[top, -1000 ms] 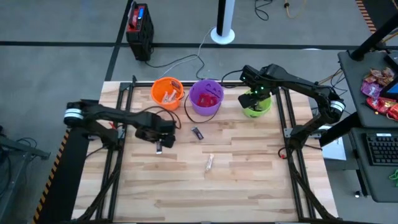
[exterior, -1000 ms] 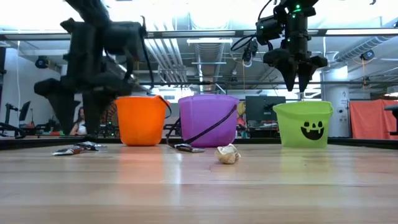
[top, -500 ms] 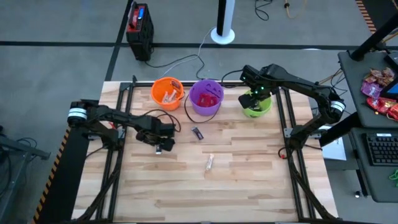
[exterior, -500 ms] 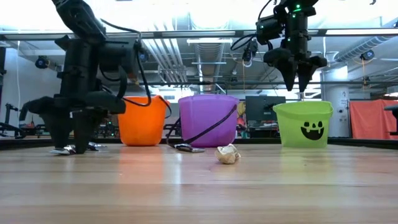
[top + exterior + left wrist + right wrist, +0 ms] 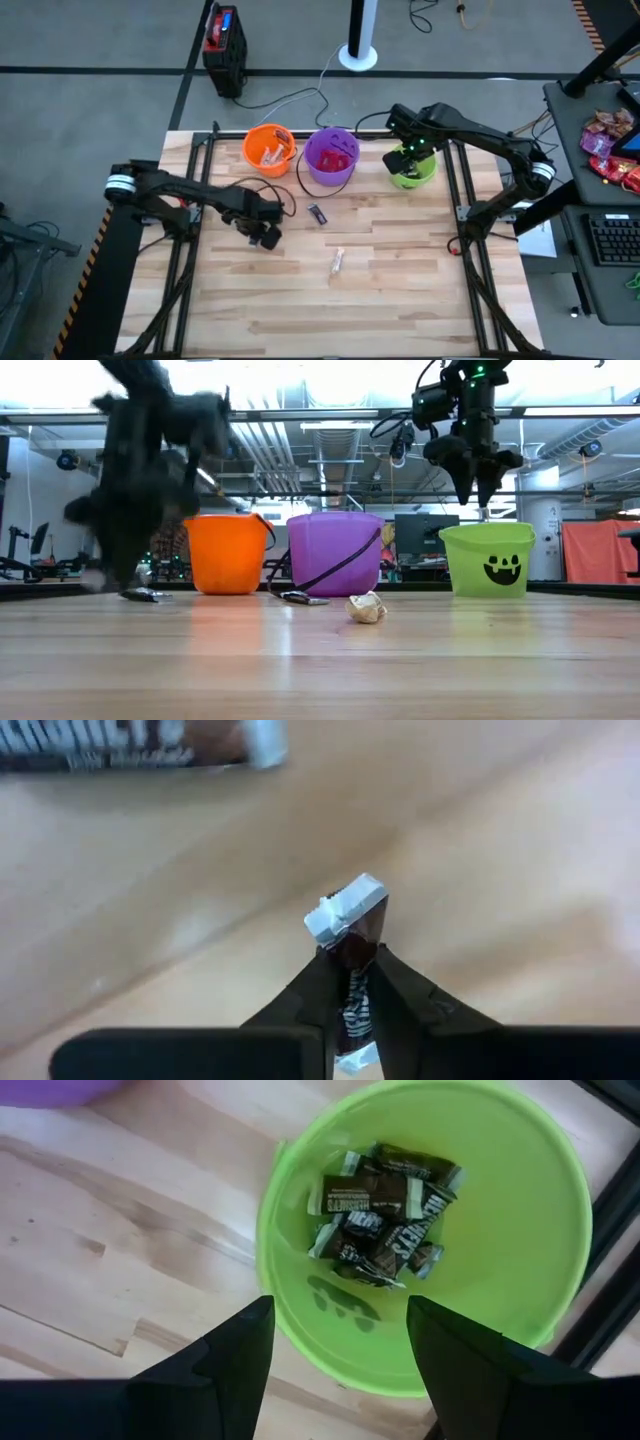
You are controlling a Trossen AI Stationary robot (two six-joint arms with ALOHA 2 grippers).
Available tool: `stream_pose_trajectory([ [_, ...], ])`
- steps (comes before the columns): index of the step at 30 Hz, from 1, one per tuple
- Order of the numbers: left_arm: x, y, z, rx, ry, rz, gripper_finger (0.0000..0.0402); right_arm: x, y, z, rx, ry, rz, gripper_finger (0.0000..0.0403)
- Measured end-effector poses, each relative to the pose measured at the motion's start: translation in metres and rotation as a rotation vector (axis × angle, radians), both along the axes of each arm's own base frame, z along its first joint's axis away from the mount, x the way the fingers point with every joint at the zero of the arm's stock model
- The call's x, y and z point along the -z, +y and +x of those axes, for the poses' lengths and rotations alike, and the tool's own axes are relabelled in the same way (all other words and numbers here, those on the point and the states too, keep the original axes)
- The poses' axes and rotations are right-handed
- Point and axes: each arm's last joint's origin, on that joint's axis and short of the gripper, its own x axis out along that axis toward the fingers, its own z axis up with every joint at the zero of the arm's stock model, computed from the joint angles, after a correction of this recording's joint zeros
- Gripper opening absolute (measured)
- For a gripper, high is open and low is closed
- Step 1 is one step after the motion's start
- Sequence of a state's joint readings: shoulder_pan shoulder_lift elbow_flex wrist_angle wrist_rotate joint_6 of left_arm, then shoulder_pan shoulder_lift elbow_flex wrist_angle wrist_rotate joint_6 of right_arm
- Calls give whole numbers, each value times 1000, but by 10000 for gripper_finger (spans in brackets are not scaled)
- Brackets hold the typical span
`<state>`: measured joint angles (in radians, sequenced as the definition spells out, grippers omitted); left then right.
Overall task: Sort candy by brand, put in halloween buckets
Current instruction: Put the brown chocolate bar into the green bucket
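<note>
My left gripper [image 5: 350, 958] points down at the table's left middle [image 5: 265, 237] and is shut on a dark brown candy [image 5: 347, 912] with silver-white ends. A second dark candy [image 5: 130, 740] lies flat on the wood close by. The orange [image 5: 270, 150], purple [image 5: 331, 157] and green [image 5: 412, 168] buckets stand in a row at the far edge. My right gripper [image 5: 335, 1315] hangs open above the green bucket [image 5: 560, 1200], which holds several dark candies [image 5: 380, 1215]. Two loose candies lie flat mid-table, a dark one [image 5: 317, 213] and a pale one [image 5: 337, 261]. My left gripper pinches the dark candy's middle [image 5: 352, 946] between its two fingers, from above, pointing down. One silver-white end [image 5: 345, 905] sticks out beyond the fingertips. Whether the candy is clear of the wood I cannot tell.
The orange and purple buckets hold candies too. A black metal frame [image 5: 200, 190] runs along the table's left and right sides. A heap of red and pink bags [image 5: 610, 140] lies on a side desk at the right, off the table.
My left gripper has sunk to the table beside the orange bucket, rolled a little at the wrist, and shut on the dark candy; in the low view it is now blurred with motion. My right gripper has kept still above the green bucket.
</note>
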<state>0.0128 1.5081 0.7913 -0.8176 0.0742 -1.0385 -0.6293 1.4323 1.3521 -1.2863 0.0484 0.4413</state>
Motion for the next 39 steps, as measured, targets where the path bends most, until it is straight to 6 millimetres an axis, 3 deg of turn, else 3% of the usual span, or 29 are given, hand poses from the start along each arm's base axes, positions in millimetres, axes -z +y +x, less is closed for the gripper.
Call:
stream_pose_trajectory([
  [5, -59, 0, 4, 166, -150, 17, 9, -10, 3, 2, -25, -111, -23, 222],
  [8, -110, 2, 9, 300, -404, 98, 8, -25, 11, 9, -138, -292, -48, 221],
  [13, -191, 6, 14, 577, -806, 464, 15, -65, 39, 40, -378, -764, -156, 222],
  [18, -243, 12, 26, 637, -905, 852, 14, -112, 80, 72, -650, -1198, -420, 221],
  [21, -257, 14, 39, 630, -894, 964, 13, -129, 103, 84, -722, -1333, -618, 221],
  [25, -266, 14, 57, 651, -884, 990, 13, -130, 115, 93, -686, -1307, -781, 221],
  [35, -277, 15, 76, 711, -877, 1030, 13, -118, 115, 104, -687, -1272, -737, 218],
  [39, -277, 14, 76, 714, -884, 1025, 13, -116, 115, 106, -691, -1269, -730, 187],
])
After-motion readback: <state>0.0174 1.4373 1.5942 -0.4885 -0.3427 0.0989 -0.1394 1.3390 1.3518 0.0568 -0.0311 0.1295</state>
